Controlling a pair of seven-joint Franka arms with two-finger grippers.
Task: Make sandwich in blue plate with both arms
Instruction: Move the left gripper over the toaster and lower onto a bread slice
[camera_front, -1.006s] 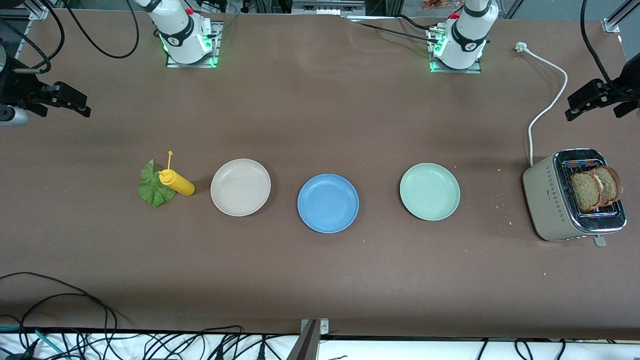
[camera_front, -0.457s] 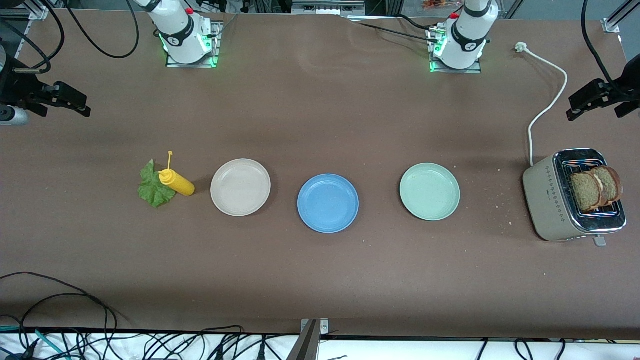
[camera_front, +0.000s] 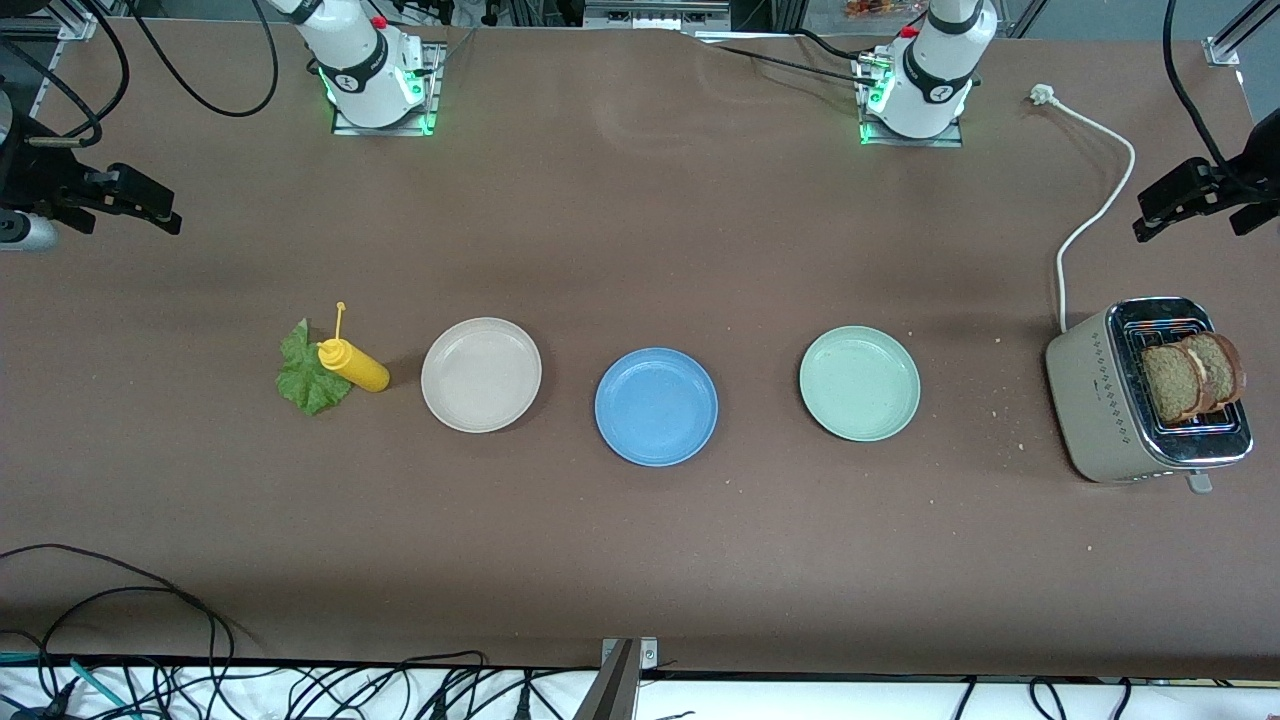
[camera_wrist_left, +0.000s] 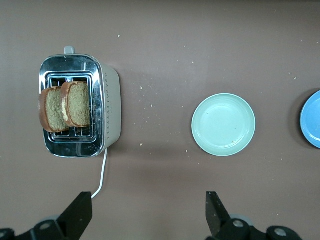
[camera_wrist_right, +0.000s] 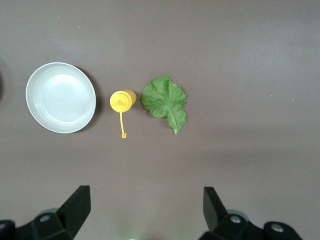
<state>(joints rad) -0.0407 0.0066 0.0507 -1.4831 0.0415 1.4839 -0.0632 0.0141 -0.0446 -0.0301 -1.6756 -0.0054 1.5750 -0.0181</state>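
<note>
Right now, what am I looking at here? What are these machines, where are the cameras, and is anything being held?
These are two robot arms bolted at the table's top edge. One picture looks down from a high camera facing them; the other two come from cameras on each arm's wrist.

Along the table lie a lettuce leaf and a yellow bottle just beside it, then a cream plate, the blue plate, a green plate and a toaster with two bread slices sticking up.

The left end effector hangs open over bare table by the toaster; the right end effector hangs open by the leaf. Neither holds anything, and the blue plate is empty.
</note>
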